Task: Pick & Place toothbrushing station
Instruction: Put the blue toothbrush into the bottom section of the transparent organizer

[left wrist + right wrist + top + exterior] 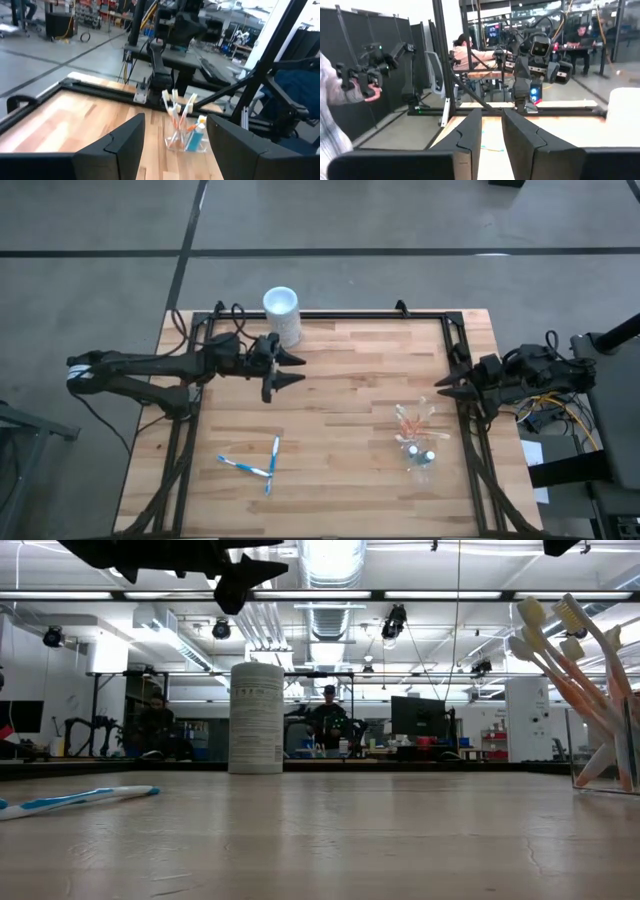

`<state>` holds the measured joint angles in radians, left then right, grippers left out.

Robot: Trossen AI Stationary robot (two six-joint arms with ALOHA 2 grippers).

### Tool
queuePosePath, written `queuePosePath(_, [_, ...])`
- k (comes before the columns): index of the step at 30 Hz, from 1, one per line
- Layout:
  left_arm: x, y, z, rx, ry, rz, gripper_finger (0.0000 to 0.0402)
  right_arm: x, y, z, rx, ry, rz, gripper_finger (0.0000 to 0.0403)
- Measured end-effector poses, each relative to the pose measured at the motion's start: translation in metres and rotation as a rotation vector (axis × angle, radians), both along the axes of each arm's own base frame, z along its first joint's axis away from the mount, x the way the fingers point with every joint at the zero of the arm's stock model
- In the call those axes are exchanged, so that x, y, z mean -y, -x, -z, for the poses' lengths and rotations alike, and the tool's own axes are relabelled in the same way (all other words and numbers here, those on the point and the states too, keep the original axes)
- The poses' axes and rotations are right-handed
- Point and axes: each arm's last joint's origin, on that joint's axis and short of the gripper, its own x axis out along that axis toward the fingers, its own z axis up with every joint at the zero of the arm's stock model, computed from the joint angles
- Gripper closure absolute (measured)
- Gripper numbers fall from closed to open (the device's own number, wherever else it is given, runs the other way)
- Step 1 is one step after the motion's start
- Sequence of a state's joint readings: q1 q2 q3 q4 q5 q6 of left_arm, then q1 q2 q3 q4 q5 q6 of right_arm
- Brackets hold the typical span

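The clear plastic cup point(418, 448) stands on the wooden surface point(340, 400) near the right edge, holding orange-and-white toothbrushes point(412, 420) upright, likely as the collection point. 2 blue-and-white toothbrushes point(258, 464) lie flat on the left side, not yet gathered. The left pincer point(292, 370) hovers parted and empty beside the white canister point(282, 313). The right pincer point(438, 390), narrowly parted and empty, waits near the clear cup.

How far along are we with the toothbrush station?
Done: orange toothbrushes stand in the clear cup. In hand: nothing; the left hand is open above the table near the white canister, and the right hand is empty at the right edge. Left: two blue toothbrushes lie loose.
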<state>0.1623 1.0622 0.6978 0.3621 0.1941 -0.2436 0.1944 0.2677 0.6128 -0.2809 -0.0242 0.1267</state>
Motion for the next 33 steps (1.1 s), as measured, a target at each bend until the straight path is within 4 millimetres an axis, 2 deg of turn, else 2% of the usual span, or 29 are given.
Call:
queuePosePath(6, [0.000, 0.000, 0.008, -0.085, 0.014, 0.002, 0.0183, -0.001, -0.005, -0.001, -0.020, -0.074, -0.005, 0.0333])
queuePosePath(13, [0.003, 0.005, 0.027, -0.280, 0.073, 0.074, 0.0183, -0.002, -0.008, 0.001, -0.038, -0.074, -0.005, 0.0323])
queuePosePath(17, [0.006, 0.005, 0.030, -0.328, 0.255, 0.066, 0.0183, -0.002, -0.008, -0.002, -0.015, -0.078, -0.006, 0.0319])
queuePosePath(20, [0.012, 0.005, 0.030, -0.339, 0.300, 0.073, 0.0183, -0.002, -0.009, -0.003, -0.008, -0.079, -0.007, 0.0319])
queuePosePath(23, [0.010, 0.005, 0.023, -0.290, 0.495, -0.110, 0.0183, -0.002, -0.009, -0.002, -0.012, -0.078, -0.006, 0.0324])
queuePosePath(25, [0.011, 0.008, 0.014, -0.245, 0.567, -0.167, 0.0183, -0.002, -0.010, -0.002, -0.014, -0.074, -0.006, 0.0328])
queuePosePath(28, [0.024, 0.014, 0.001, -0.236, 0.501, -0.091, 0.0183, -0.002, -0.010, -0.002, -0.017, -0.074, -0.006, 0.0333])
queuePosePath(33, [0.068, 0.027, -0.005, -0.295, 0.173, 0.153, 0.0183, -0.002, -0.010, -0.002, -0.015, -0.070, -0.005, 0.0334])
